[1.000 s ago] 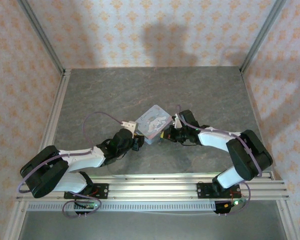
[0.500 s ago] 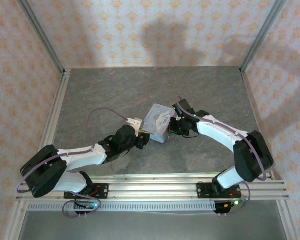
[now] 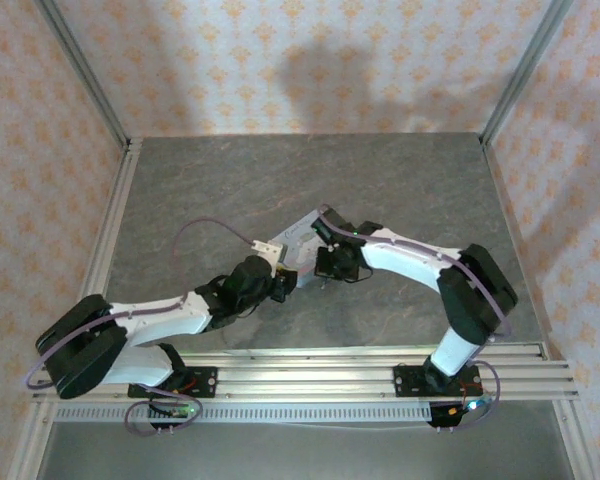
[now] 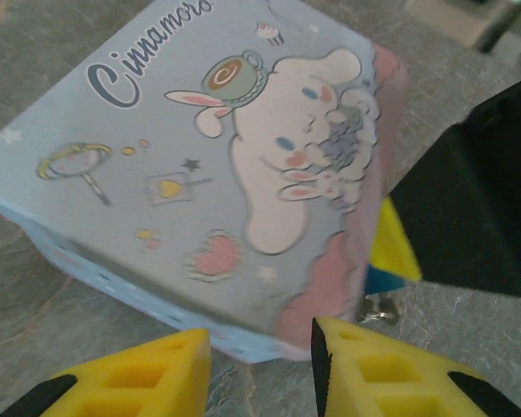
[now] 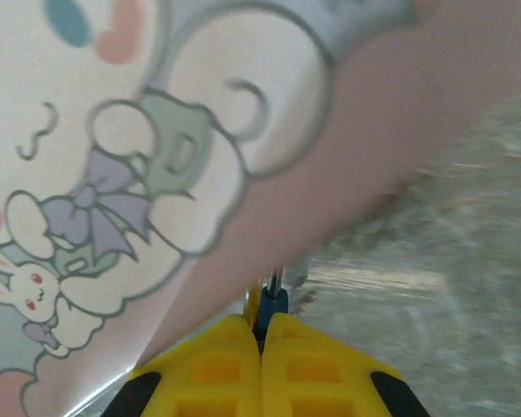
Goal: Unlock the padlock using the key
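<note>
Between the yellow tips of the right pincer [image 5: 262, 332] we see a small blue piece [image 5: 271, 304], nipped at the very end of the fingers, which are pressed together on it with no gap left. A thin metal sliver [image 5: 278, 280] pokes out just beyond the blue piece; what it is we cannot tell. Directly ahead of this pincer, close to the blue piece, runs the pink edge of the tin [image 4: 156, 156] (the pastel one with the long-eared cartoon dog on its lid). Whether blue piece and tin touch we cannot say. Off to the right of the fingertips lies the bare grey table [image 5: 434, 261].

From the left wrist we see the left pincer [image 4: 260, 369] with its two fingers spread. The tin's near corner sits just ahead of the gap between them, and we cannot tell whether either finger touches it. Beyond and to the right of this pincer, past the tin's pink edge, the right pincer's black body reaches in with the blue piece at its tip.
</note>
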`<move>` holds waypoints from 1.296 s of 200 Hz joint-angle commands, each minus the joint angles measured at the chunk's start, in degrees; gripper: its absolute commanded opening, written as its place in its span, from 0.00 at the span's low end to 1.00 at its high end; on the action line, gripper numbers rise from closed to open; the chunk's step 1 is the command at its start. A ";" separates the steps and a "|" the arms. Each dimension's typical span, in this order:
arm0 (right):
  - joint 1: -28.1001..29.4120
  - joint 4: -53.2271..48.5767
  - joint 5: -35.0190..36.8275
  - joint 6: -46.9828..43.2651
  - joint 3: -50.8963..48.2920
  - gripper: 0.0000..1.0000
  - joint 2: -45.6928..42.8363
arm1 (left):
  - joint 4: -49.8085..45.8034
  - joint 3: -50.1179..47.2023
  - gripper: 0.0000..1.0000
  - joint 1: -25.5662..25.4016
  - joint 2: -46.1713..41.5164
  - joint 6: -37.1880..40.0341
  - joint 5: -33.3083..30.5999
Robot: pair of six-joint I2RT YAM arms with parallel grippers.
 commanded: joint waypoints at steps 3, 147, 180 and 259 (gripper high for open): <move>3.16 -4.05 3.56 2.30 5.60 0.00 4.19 | -4.09 -2.13 0.33 -0.06 -4.23 0.73 -2.80; 5.48 -2.29 -1.51 14.36 7.94 0.00 7.29 | 22.46 -8.56 0.41 -2.29 7.54 6.55 2.46; 5.56 0.76 -1.35 20.65 6.92 0.00 7.15 | 25.09 -8.85 0.40 -1.60 9.78 7.29 1.19; 5.71 5.70 -2.54 28.14 6.87 0.00 8.32 | 31.44 -11.75 0.40 1.36 13.64 8.91 3.18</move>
